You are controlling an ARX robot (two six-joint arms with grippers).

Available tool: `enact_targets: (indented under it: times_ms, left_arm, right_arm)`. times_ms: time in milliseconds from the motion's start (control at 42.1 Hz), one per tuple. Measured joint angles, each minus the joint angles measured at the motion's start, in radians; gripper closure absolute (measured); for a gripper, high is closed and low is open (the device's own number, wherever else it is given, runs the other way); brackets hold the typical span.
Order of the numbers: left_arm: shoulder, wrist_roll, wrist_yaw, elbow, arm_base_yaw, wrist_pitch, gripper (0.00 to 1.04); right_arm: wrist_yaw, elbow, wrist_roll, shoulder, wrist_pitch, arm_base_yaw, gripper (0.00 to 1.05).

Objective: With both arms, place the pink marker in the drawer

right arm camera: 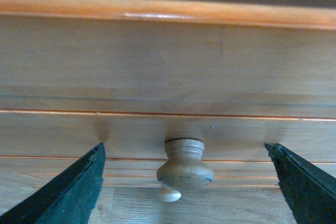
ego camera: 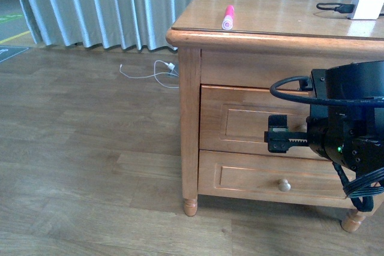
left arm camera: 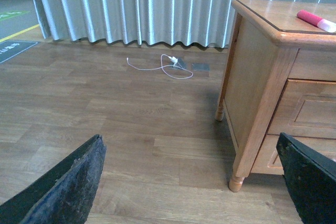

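The drawer [ego camera: 252, 123] is seen shut, the pink marker [ego camera: 228, 17] being laid on the dresser top [ego camera: 276, 19] near its front edge, while the right gripper [right arm camera: 184, 146] is held with fingers spread before the knob [right arm camera: 185, 165] and the left gripper [left arm camera: 189, 137] is held wide apart above the floor [left arm camera: 131, 124].

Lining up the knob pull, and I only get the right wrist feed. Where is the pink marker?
Observer: The pink marker lies on the dresser top, near its front edge, pale cap end toward the front.
Operator: Is the left gripper on it?
Observer: No. The left gripper is open, off the dresser's corner over the floor, holding nothing.
Operator: Anything else up there?
Observer: A white charger block with a black cable, at the far right of the top.
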Motion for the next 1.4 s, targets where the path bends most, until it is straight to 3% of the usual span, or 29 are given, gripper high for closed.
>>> enact_targets:
  times_ms: [71, 499, 760, 1211, 1401]
  left_arm:
    - [0.000, 0.000, 0.000, 0.000, 0.000, 0.000, 0.06]
    - [0.000, 0.000, 0.000, 0.000, 0.000, 0.000, 0.06]
    - [0.000, 0.000, 0.000, 0.000, 0.000, 0.000, 0.06]
    - [0.000, 0.000, 0.000, 0.000, 0.000, 0.000, 0.06]
    - [0.000, 0.000, 0.000, 0.000, 0.000, 0.000, 0.06]
  right_arm:
    - [0.000, -0.001, -0.006, 0.000, 0.000, -0.003, 0.27]
    - [-0.018, -0.002, -0.034, 0.004, -0.011, -0.003, 0.80]
    - [-0.079, -0.050, -0.041, -0.040, -0.053, 0.001, 0.82]
    - [-0.323, -0.551, -0.068, -0.457, -0.135, 0.002, 0.83]
    - [-0.376, -0.653, -0.037, -0.647, -0.220, -0.041, 0.57]
